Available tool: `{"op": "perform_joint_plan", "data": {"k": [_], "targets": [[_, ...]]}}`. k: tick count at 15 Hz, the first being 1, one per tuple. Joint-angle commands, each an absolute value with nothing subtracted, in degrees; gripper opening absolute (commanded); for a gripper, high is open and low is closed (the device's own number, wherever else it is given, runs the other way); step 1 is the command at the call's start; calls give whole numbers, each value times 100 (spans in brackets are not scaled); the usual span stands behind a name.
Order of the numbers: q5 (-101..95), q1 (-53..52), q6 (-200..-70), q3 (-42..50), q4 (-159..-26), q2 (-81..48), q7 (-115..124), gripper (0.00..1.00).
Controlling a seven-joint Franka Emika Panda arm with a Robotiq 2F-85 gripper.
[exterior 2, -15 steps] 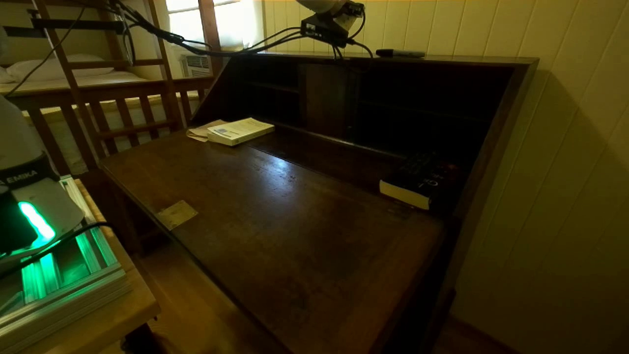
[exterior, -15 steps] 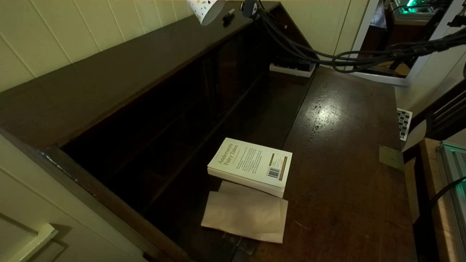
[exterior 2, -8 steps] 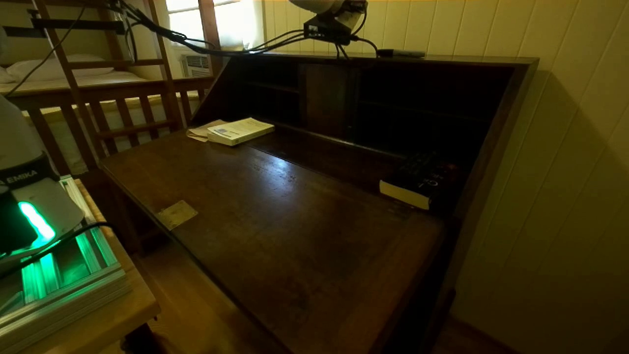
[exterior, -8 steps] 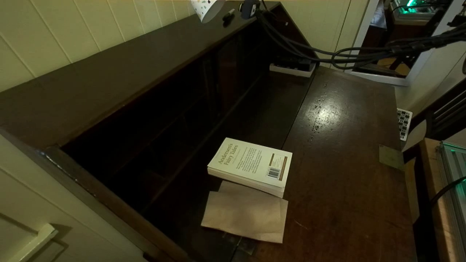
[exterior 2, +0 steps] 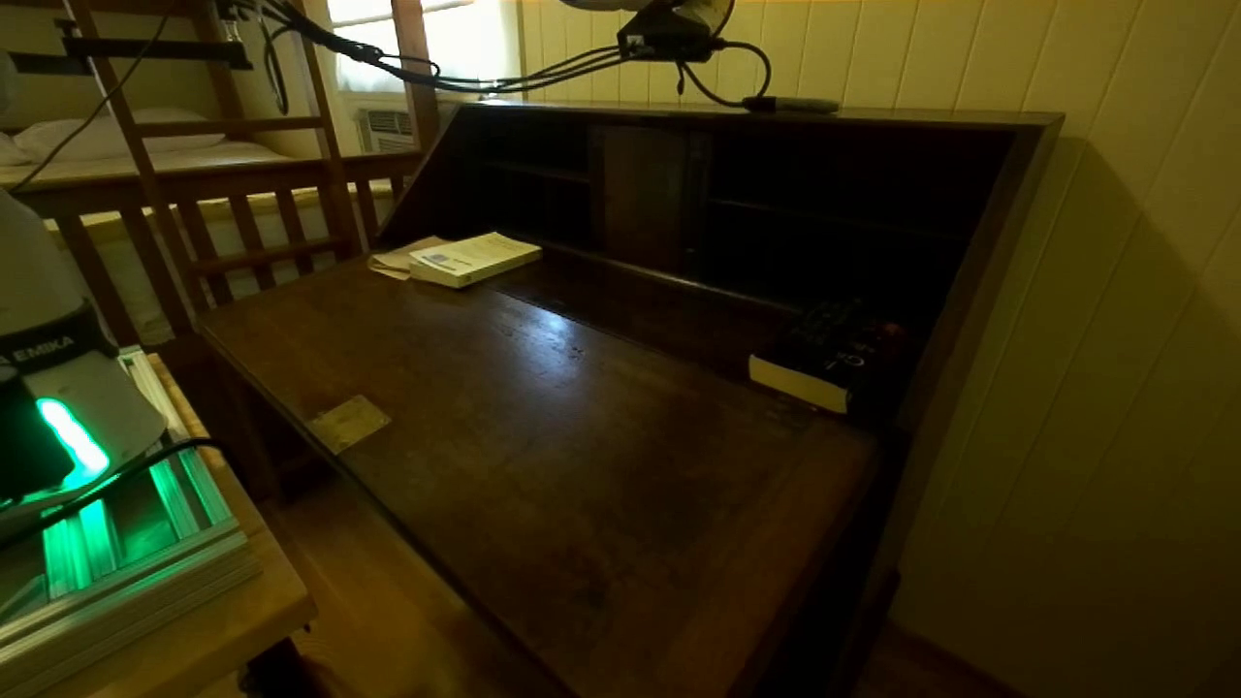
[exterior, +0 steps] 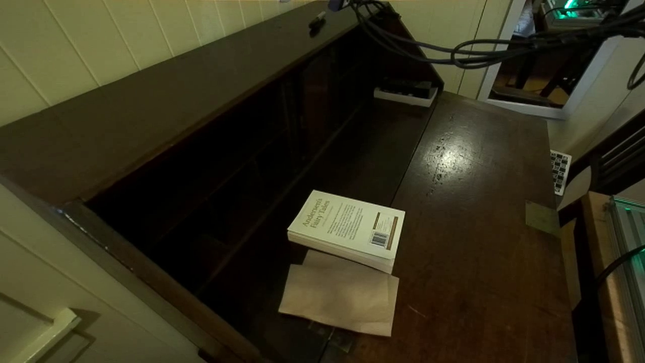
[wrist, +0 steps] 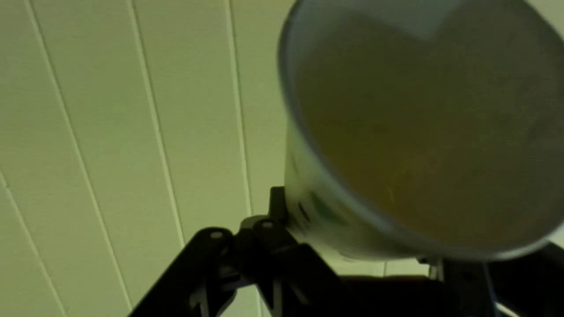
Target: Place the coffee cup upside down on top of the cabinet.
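The white coffee cup (wrist: 326, 211) with small speckles fills the right of the wrist view, its open mouth facing the camera. My gripper (wrist: 374, 237) is shut on the cup's sides; one finger shows at its left, the other is partly hidden below the rim. Cup and gripper are out of view in one exterior view, past the top edge. The long dark brown cabinet shows in both exterior views, with its flat top (exterior: 166, 96) and open cubbies; its top edge (exterior 2: 931, 117) runs along the wall. The cup's height over it cannot be told.
A dark marker (exterior: 317, 22) lies on the cabinet top, also in an exterior view (exterior 2: 790, 105). Black cables (exterior: 494, 53) hang from the arm (exterior 2: 669, 39) close to it. A white book (exterior: 347, 227), brown paper (exterior: 342, 297) and a dark book (exterior 2: 824, 354) lie on the desk below.
The cup, tilted mouth-down at the top of an exterior view earlier, has moved up out of that view. In an exterior view the arm's end and cables have moved right and slightly up.
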State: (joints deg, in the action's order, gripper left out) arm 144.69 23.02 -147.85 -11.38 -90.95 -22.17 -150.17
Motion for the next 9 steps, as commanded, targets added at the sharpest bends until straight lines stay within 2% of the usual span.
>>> {"op": "perform_joint_plan", "data": {"k": [1,9], "targets": [[14456,2824,-14607,-1452,-8841,-2291,-15206,38],[14428,3171,-14324,-2136,-9341,-2273,-15336,38]]}}
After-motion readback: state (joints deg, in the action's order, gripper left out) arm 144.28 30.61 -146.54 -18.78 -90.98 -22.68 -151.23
